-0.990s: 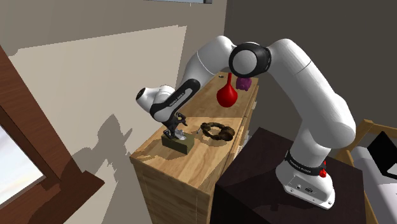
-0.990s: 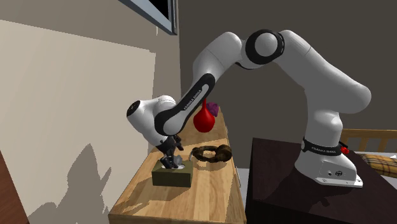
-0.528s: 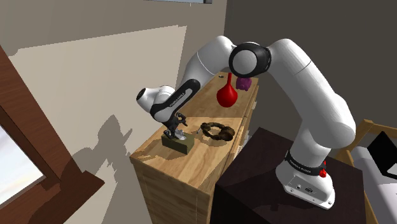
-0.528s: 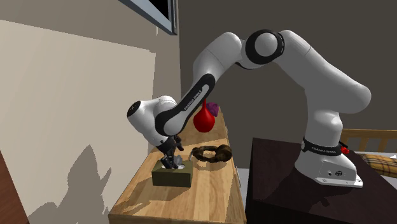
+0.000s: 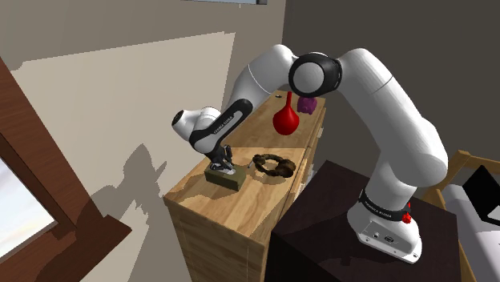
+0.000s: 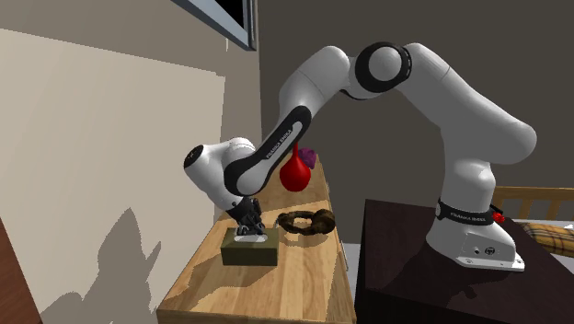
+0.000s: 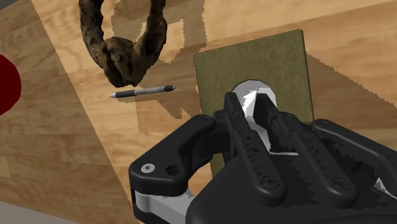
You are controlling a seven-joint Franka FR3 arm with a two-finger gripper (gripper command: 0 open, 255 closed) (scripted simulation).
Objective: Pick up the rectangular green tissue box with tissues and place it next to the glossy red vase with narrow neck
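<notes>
Wooden dresser top (image 5: 240, 207) is seen against a beige wall, with the vase (image 5: 286, 118) near its far end. Well apart from the vase, the box (image 5: 225, 178) is laid flat, opening upward, its long axis crosswise to the line toward the vase. Headphones (image 5: 272, 165) and a pen (image 7: 141, 92) are found between them. The gripper (image 7: 252, 107) is set down on the tissue (image 7: 256, 89); it is clamped between the fingers

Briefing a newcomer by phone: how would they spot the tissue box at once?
Find the wooden dresser beside the robot's stand. On top, toward the end away from the red vase, sits the tissue box, under the gripper. It is the only olive-green block, white tissue showing on top, unlike the brown headphones beside it.
</notes>
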